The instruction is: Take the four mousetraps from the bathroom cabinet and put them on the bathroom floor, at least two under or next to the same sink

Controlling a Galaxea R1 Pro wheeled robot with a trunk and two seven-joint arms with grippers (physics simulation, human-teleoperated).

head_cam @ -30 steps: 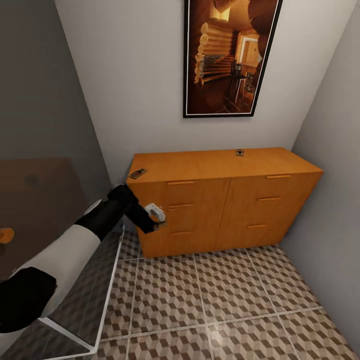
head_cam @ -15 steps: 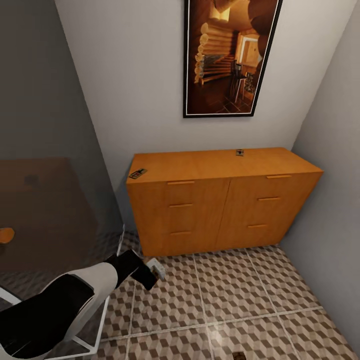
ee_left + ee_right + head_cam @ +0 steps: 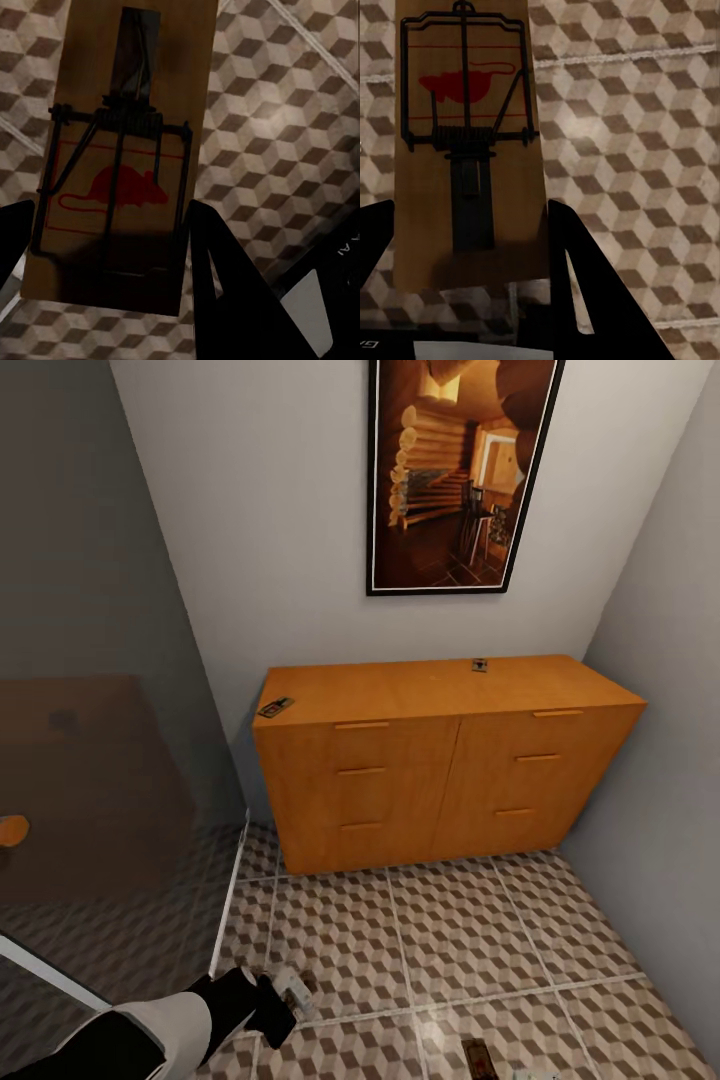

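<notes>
Carrying two mousetraps high over the bathroom floor (image 3: 400,950); left gripper (image 3: 290,990) low in the head view but well above the tiles, fingers (image 3: 217,262) clamped on either side of a mousetrap (image 3: 120,157), red mouse print and wire bar facing the left wrist camera; right gripper (image 3: 465,300) likewise closed on a second mousetrap (image 3: 472,142), its dark fingers (image 3: 577,277) pressing both long edges; another small brown board (image 3: 478,1057) visible at the lower edge of the head view, probably that same right-hand trap, hard to tell whether resting on the tiles or high above them; two more traps sitting on the cabinet (image 3: 440,760) top, one (image 3: 275,707) at the left front corner, one (image 3: 480,665) near the back edge.

Risks from here, as judgement: releasing from height could flip or bounce a thin board; dropping the left one too close to the glass shower panel (image 3: 110,1000) could land it on the darker shower tiles (image 3: 130,930) rather than the shared patterned floor; no sink in sight, so setting both down here may leave the sink condition unmet.

Around: framed cabin picture (image 3: 462,470) on the wall above the cabinet; grey wall close on the right; shower frame rail (image 3: 228,900) hemming in the left arm's room to swing.
</notes>
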